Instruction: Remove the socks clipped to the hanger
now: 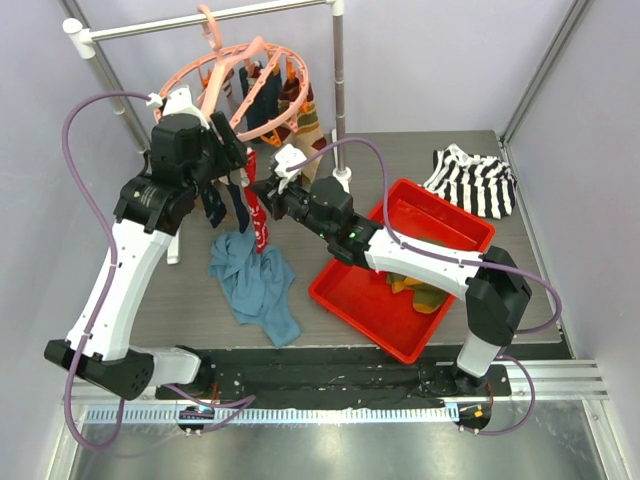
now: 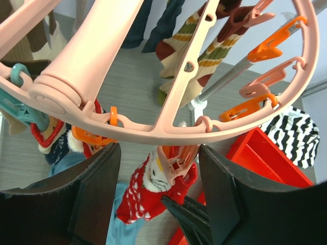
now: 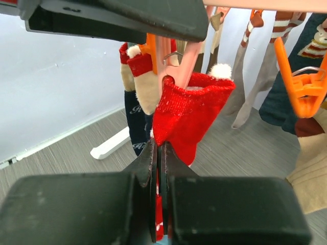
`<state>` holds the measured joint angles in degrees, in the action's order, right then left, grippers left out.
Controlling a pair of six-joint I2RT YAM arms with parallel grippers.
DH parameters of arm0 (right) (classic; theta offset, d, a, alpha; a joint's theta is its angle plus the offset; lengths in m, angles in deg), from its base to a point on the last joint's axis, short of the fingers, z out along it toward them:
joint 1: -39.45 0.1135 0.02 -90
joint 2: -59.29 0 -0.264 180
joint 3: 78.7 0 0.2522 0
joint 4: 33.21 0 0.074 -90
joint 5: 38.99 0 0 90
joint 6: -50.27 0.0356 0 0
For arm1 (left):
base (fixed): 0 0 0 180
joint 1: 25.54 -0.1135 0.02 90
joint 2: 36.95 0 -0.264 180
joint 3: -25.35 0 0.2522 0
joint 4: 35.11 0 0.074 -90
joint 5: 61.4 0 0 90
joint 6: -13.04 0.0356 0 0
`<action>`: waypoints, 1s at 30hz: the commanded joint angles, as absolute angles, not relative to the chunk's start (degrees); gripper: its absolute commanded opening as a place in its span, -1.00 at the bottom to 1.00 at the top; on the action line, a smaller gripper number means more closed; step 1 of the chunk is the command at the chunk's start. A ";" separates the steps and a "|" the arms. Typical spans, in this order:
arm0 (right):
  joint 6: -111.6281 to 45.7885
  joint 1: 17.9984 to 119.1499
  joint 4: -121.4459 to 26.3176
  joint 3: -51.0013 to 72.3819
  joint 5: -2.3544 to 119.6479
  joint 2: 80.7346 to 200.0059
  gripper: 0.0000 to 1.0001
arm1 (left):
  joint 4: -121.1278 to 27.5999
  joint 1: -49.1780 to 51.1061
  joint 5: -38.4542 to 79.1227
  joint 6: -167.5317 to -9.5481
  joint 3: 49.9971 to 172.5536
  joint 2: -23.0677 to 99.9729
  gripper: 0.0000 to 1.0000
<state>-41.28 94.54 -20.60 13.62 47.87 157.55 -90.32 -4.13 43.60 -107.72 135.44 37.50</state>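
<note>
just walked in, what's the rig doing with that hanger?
It is taking socks off the pink hanger. The right tool is shut on the side of a red sock, whose cuff is not yet released from a pink clip. The left tool is open, with its fingers on either side of the ring at that same clip. Other socks hang from the ring, and loose socks lie in the red tray.
</note>
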 commanded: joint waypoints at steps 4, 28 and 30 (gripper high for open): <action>-44.13 94.91 -22.18 16.79 46.26 153.68 -0.98 | -95.70 -2.25 48.62 -106.14 142.45 39.86 0.27; -42.20 95.08 -22.45 13.02 47.93 150.17 -0.98 | -97.48 3.12 56.38 -107.55 144.23 43.73 -0.63; -41.32 94.99 -22.10 11.97 48.02 149.64 -0.98 | -96.77 3.12 55.23 -107.90 144.05 43.73 -0.93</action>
